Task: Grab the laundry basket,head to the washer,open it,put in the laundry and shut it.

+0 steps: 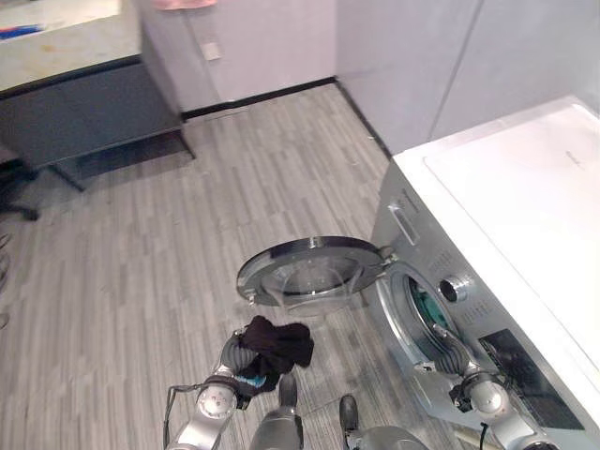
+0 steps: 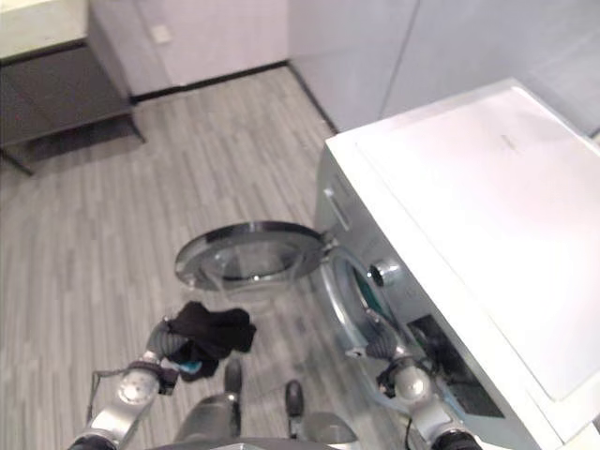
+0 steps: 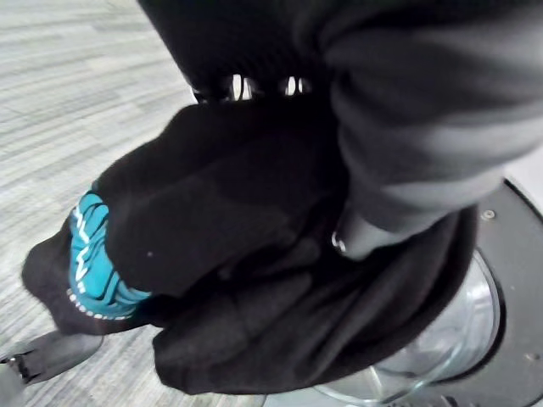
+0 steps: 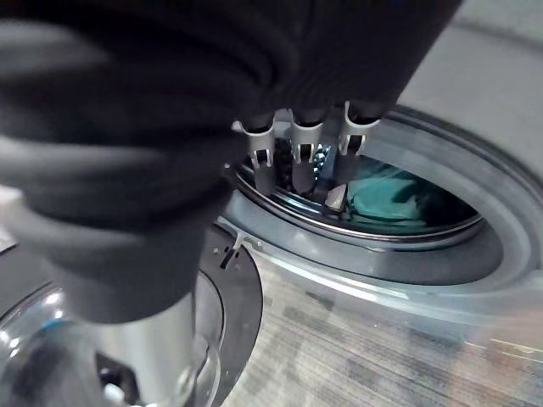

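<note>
I see the washer (image 1: pixel 487 281) with its door (image 1: pixel 309 270) swung open. My left robot hand (image 1: pixel 239 354) is curled round a black garment (image 1: pixel 278 345) beside the door; my right robot hand (image 4: pixel 297 153) looks relaxed, fingers at the drum rim.

Glossy chrome-rimmed glass washer door (image 1: pixel 307 272)

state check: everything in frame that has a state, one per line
washer door: swung fully open.
washer: drum opening exposed, a teal item already inside.
black garment: bunched, held off the floor, outside the drum.
left hand: shut on the black garment.
right hand: at the drum opening's rim, fingers straight, holding nothing.
</note>
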`<state>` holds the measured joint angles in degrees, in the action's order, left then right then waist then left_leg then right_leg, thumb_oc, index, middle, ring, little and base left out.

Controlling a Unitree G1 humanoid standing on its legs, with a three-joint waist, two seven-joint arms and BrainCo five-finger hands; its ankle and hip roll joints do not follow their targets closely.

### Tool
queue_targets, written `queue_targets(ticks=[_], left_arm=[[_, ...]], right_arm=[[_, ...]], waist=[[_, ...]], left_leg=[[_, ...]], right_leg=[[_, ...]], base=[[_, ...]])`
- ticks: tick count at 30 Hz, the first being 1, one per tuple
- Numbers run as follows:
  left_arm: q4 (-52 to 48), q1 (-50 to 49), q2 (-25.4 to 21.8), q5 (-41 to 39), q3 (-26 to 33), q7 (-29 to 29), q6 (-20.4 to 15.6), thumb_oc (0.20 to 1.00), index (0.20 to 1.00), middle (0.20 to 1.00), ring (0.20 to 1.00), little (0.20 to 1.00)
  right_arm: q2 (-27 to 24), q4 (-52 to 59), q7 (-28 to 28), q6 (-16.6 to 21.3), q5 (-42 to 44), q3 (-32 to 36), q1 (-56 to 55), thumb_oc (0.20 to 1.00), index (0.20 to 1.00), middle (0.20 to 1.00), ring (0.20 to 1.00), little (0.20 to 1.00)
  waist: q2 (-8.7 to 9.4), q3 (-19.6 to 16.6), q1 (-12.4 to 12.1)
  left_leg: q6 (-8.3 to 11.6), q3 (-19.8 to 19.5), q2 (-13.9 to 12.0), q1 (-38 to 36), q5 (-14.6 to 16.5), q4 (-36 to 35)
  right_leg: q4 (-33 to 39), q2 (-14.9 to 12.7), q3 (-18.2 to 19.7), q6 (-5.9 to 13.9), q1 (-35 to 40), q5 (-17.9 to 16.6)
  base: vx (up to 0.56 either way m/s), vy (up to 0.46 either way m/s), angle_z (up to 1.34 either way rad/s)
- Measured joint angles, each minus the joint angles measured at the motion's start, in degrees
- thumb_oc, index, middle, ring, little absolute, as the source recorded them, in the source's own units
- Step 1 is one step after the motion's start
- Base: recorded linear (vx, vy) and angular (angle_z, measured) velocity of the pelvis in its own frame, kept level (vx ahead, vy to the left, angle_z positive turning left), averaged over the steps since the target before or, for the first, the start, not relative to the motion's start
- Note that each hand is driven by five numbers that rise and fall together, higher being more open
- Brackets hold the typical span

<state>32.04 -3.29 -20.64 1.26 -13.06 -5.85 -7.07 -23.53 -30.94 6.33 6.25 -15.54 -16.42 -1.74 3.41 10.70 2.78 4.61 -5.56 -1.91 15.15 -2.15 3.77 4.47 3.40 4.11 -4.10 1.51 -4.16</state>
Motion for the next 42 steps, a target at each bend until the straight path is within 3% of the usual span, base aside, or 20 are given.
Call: queue_targets(ticks=[3, 5, 6, 7, 8, 9, 11, 13, 14, 15, 16, 17, 19, 23, 27, 29, 34, 36, 37, 42], left_arm=[[0.6, 1.1, 0.0, 0.0, -0.6, 0.0, 0.0, 0.2, 0.2, 0.2, 0.2, 0.2], [0.8, 0.0, 0.9, 0.0, -1.7, 0.1, 0.0, 0.2, 0.2, 0.2, 0.2, 0.2], [1.2, -0.5, 0.9, 0.0, -2.0, 0.2, 0.0, 0.2, 0.2, 0.2, 0.2, 0.2], [2.1, -0.7, 0.4, 0.0, -3.1, 1.0, 0.3, 0.2, 0.2, 0.2, 0.2, 0.2], [2.1, -0.5, 0.3, 0.1, -3.2, 1.2, 0.3, 0.2, 0.2, 0.2, 0.2, 0.2], [1.9, 0.1, 0.1, 0.1, -3.2, 1.2, 0.3, 0.2, 0.2, 0.2, 0.2, 0.2], [1.5, -0.5, -1.4, 0.1, -3.2, 1.1, 0.4, 0.2, 0.2, 0.2, 0.2, 0.2], [1.6, 0.0, -3.3, 0.1, -4.0, 2.1, 0.9, 0.2, 0.2, 0.2, 0.2, 0.2], [0.7, -0.2, -3.0, 0.1, -3.3, 1.9, 1.0, 0.2, 0.2, 0.2, 0.2, 0.2], [-0.5, -0.4, -3.2, 0.1, -3.2, 1.7, 0.9, 0.2, 0.2, 0.2, 0.2, 0.2], [-0.9, -0.2, -3.1, 0.1, -3.2, 1.7, 0.6, 0.2, 0.2, 0.2, 0.2, 0.2], [-3.5, 0.1, -3.1, 0.1, -1.8, 1.3, 0.3, 0.2, 0.2, 0.2, 0.2, 0.2], [-4.4, -1.2, -3.5, 0.0, 0.6, 1.0, 0.1, 0.2, 0.2, 0.2, 0.2, 0.2], [-4.0, -2.0, -3.1, 0.0, 0.6, 1.1, 0.3, 0.2, 0.2, 0.2, 0.2, 0.2], [-3.9, -4.1, -3.2, -0.1, 1.5, 1.1, 1.0, 0.2, 0.2, 0.2, 0.2, 0.2], [-3.2, -3.4, -1.9, -0.7, 2.0, 0.9, 1.1, 0.2, 0.2, 0.2, 0.2, 0.2], [0.1, 0.2, 0.5, -1.1, 1.6, 0.5, 0.9, 0.2, 0.2, 0.2, 0.2, 0.2], [0.3, 0.1, 0.8, -1.3, 1.3, 0.1, 1.1, 0.2, 0.2, 0.2, 0.2, 0.2], [0.4, -0.7, 1.5, -1.3, 1.0, 0.0, 1.1, 0.2, 0.2, 0.2, 0.2, 0.2], [0.6, 1.3, 1.0, -6.9, -0.2, 0.0, 1.3, 0.2, 0.2, 0.2, 0.2, 0.2]], right_arm=[[-0.4, -2.2, 0.7, -0.2, 0.0, 0.4, 0.3, 1.0, 1.0, 1.0, 1.0, 1.0], [-2.4, -2.0, 0.9, -0.1, -0.1, 1.3, 0.3, 1.0, 1.0, 1.0, 1.0, 1.0], [-2.1, -2.7, 0.9, 0.1, -0.1, 2.3, 0.3, 1.0, 1.0, 1.0, 1.0, 1.0], [-1.3, -3.5, 1.1, -0.2, -0.1, 2.4, -0.1, 1.0, 1.0, 1.0, 1.0, 1.0], [-1.3, -3.1, 1.0, -0.2, -0.1, 2.3, -0.5, 1.0, 1.0, 1.0, 1.0, 1.0], [-0.9, -3.2, 0.9, -0.2, -0.1, 2.4, -1.7, 1.0, 1.0, 1.0, 1.0, 1.0], [0.7, -3.0, 0.9, -0.2, -0.2, 2.0, 0.1, 1.0, 1.0, 1.0, 1.0, 1.0], [1.8, -1.0, 1.0, -0.1, -0.2, 0.7, 1.7, 1.0, 1.0, 1.0, 1.0, 1.0], [2.6, -1.5, 0.6, -0.9, -0.3, 0.1, 1.8, 1.0, 1.0, 1.0, 1.0, 1.0], [2.7, -1.2, 0.5, -0.7, -0.3, 0.2, 1.5, 1.0, 1.0, 1.0, 1.0, 1.0], [2.6, -1.1, 0.6, -0.5, -0.3, 0.5, 0.9, 1.0, 1.0, 1.0, 1.0, 1.0], [2.1, -1.7, 0.3, -0.8, -0.4, 0.5, 1.0, 1.0, 1.0, 1.0, 1.0, 1.0], [2.2, -1.8, 0.3, -1.0, -0.5, 0.3, 2.3, 1.0, 1.0, 1.0, 1.0, 1.0], [1.4, -1.2, 0.5, -1.2, -0.5, 2.3, -0.7, 1.0, 1.0, 1.0, 1.0, 1.0], [0.8, -1.4, 0.9, -1.7, -0.3, 2.9, -2.6, 1.0, 1.0, 1.0, 1.0, 1.0], [0.0, -1.5, 1.1, -1.8, -0.1, 4.2, -3.0, 1.0, 1.0, 1.0, 1.0, 1.0], [-1.0, -3.0, 1.6, -2.4, 0.6, 4.8, -2.5, 1.0, 1.0, 1.0, 1.0, 1.0], [-1.0, -3.4, 1.6, -2.3, 0.7, 4.5, -1.8, 1.0, 1.0, 1.0, 1.0, 1.0], [-1.2, -3.4, 1.6, -2.2, 0.7, 4.5, -1.4, 1.0, 1.0, 1.0, 1.0, 1.0], [0.2, -4.0, 2.1, -2.4, 0.8, 3.9, -0.6, 1.0, 1.0, 1.0, 1.0, 1.0]], waist=[[-0.24, 0.0, -0.2], [-4.05, 0.0, -0.1], [-4.67, 0.0, 0.0], [-3.56, -0.4, 1.7], [-3.18, -0.5, 2.1], [-2.06, -0.7, 2.0], [-1.63, -0.5, 1.4], [-0.92, 0.2, 1.7], [-0.38, 1.0, -0.5], [-0.37, 0.9, -1.7], [-0.7, 0.9, -1.0], [-0.6, 1.1, -2.1], [-0.27, 1.0, -3.2], [-1.2, 0.4, -1.2], [-0.03, -0.1, -2.1], [0.52, -0.1, -2.7], [0.29, 0.1, -2.7], [-0.58, 0.1, -2.8], [-2.63, -0.4, -3.0], [-0.05, 0.7, -1.3]], left_leg=[[-0.69, -6.1, 1.1, -0.6, -2.3, -2.9], [-2.42, -5.9, -2.1, -4.7, -2.0, -4.8], [-2.03, -4.8, -2.6, -5.6, -5.1, -5.9], [-3.06, -1.8, -0.6, -7.7, -5.5, -6.8], [-3.67, -1.2, 0.4, -7.7, -5.4, -6.9], [-4.29, 4.0, 1.1, -8.2, -5.3, -7.7], [-5.31, 12.0, 0.7, -8.4, -5.7, -8.2], [-7.07, 18.0, 1.2, -8.9, -3.9, -7.9], [-7.17, 24.0, 0.8, -11.6, -3.3, -8.4], [-6.36, 25.7, 0.6, -12.3, -2.3, -8.4], [-6.14, 25.3, 0.6, -11.9, -2.0, -8.3], [-5.22, 29.7, -0.4, -12.6, -1.8, -8.6], [-5.12, 31.1, -1.2, -12.8, -0.2, -7.5], [-3.01, 28.7, -2.7, -12.6, 0.2, -6.1], [-1.63, 27.3, -5.6, -10.2, 2.5, 5.7], [-2.26, 16.2, -5.1, -6.0, 3.4, 13.2], [-0.57, 5.9, -2.2, -3.4, 3.6, 4.0], [-2.14, 5.1, -1.7, -3.7, 1.9, 1.7], [-3.04, 4.9, -2.4, -5.8, -1.6, -0.8], [-4.56, 10.1, 1.5, -6.9, -1.8, -1.1]], right_leg=[[-0.2, -0.5, 4.4, 0.97, 1.7, 2.2], [-1.2, 1.5, 8.7, 2.5, 2.9, 4.5], [-3.1, 1.7, 9.4, 2.54, 2.5, 5.8], [-8.8, -0.5, 8.8, 5.23, -0.2, 9.1], [-9.6, -1.5, 7.6, 5.74, -0.7, 10.1], [-12.8, -3.2, 9.1, 6.4, -3.6, 11.3], [-15.2, -3.8, 9.0, 8.38, -8.4, 9.4], [-16.2, -7.0, 0.4, 8.93, -11.6, 9.2], [-18.0, -10.6, -14.8, 8.18, -11.2, 9.6], [-17.8, -11.2, -18.1, 8.19, -10.5, 9.6], [-16.9, -10.7, -17.9, 8.33, -9.3, 9.6], [-18.2, -13.7, -28.9, 6.75, -9.1, 10.6], [-17.1, -14.2, -30.9, 7.87, -8.9, 9.7], [-14.0, -9.8, -25.5, 7.76, -8.4, 9.6], [-14.2, -8.2, -20.8, 4.05, -8.4, 10.2], [-12.7, -8.2, -17.2, 2.19, -7.7, 8.5], [-7.2, -7.6, -14.9, 2.97, -3.5, 6.2], [-5.1, -6.2, -13.4, 4.13, -1.7, 5.1], [-5.0, -4.8, -11.7, 4.72, -0.6, 5.4], [-12.1, -9.2, -6.6, 8.37, -5.6, 8.4]], base=[[0.21, 0.218, -0.99], [0.19, 0.237, -1.13], [0.09, 0.164, -0.97], [0.12, 0.231, -0.77], [0.04, 0.268, -0.94], [-0.02, 0.221, -1.08], [-0.03, 0.15, -2.05], [0.03, 0.149, -2.24], [0.05, 0.082, -1.82], [0.02, 0.051, -1.68], [0.13, 0.052, -1.0], [0.1, 0.001, -0.83], [0.11, -0.054, -1.1], [0.08, -0.132, -0.26], [-0.03, -0.023, -0.73], [0.07, 0.058, -0.8], [0.11, 0.089, -0.33], [0.12, 0.162, -0.67], [0.11, 0.185, -0.78], [-0.06, 0.166, -0.54]])
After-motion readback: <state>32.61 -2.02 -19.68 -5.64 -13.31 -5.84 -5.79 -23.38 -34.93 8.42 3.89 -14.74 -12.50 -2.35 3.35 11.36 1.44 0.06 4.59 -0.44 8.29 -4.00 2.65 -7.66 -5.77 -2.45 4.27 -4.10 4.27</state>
